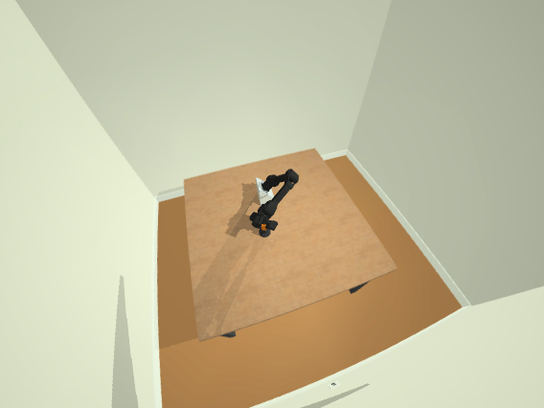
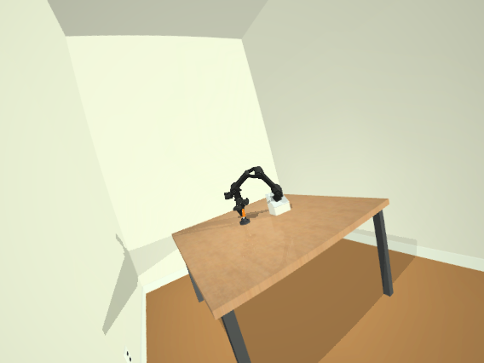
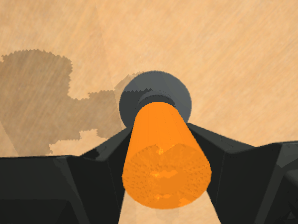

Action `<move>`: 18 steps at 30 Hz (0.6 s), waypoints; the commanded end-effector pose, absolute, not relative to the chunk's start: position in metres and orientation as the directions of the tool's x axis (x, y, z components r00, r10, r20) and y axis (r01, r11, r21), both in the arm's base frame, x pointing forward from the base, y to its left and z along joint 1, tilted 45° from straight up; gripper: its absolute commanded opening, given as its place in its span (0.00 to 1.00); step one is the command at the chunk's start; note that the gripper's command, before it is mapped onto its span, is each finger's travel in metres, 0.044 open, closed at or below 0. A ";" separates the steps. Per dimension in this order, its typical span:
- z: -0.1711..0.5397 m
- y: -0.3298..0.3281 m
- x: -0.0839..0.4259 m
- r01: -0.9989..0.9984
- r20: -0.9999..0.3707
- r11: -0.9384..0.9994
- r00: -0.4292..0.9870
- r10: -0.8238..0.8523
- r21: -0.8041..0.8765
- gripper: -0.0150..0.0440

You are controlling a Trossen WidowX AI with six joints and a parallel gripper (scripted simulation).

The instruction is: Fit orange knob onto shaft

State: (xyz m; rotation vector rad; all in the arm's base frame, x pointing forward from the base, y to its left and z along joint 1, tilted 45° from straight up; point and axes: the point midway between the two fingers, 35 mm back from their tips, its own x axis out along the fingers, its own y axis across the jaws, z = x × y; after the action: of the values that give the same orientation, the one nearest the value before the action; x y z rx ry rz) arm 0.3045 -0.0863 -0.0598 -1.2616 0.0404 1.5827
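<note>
"Where was the knob?" "The orange knob point(image 1: 263, 227) point(image 2: 243, 212) point(image 3: 165, 160) stood over the round pedestal point(image 1: 264, 233) point(image 2: 244, 221) point(image 3: 182, 102), its hole and the silver shaft's alignment impossible to judge from the wrist view."

"And the claw?" "The claw point(image 1: 264, 223) point(image 2: 242, 210) point(image 3: 158, 130), part-way open, gripped the knob between its two fingers, above the wooden surface point(image 1: 306, 249) point(image 2: 273, 251) point(image 3: 240, 60)."

"What threatened the fitting?" "Mismatched flats, likely: the knob could have perched on the shaft's tip, and harder pushing might have tilted it or made it slip in the grip. Early release could have left it unseated."
</note>
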 end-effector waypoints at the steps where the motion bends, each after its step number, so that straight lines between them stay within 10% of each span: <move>1: -0.060 -0.086 0.304 -0.719 -0.719 -0.439 0.120 0.685 -0.538 0.25; 18: -0.056 -0.089 0.303 -0.770 -0.719 -0.393 0.119 0.685 -0.502 0.25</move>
State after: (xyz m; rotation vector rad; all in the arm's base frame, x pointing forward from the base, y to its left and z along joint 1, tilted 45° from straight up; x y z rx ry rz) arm 0.3032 -0.0883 -0.0571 -1.2431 0.0550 1.5767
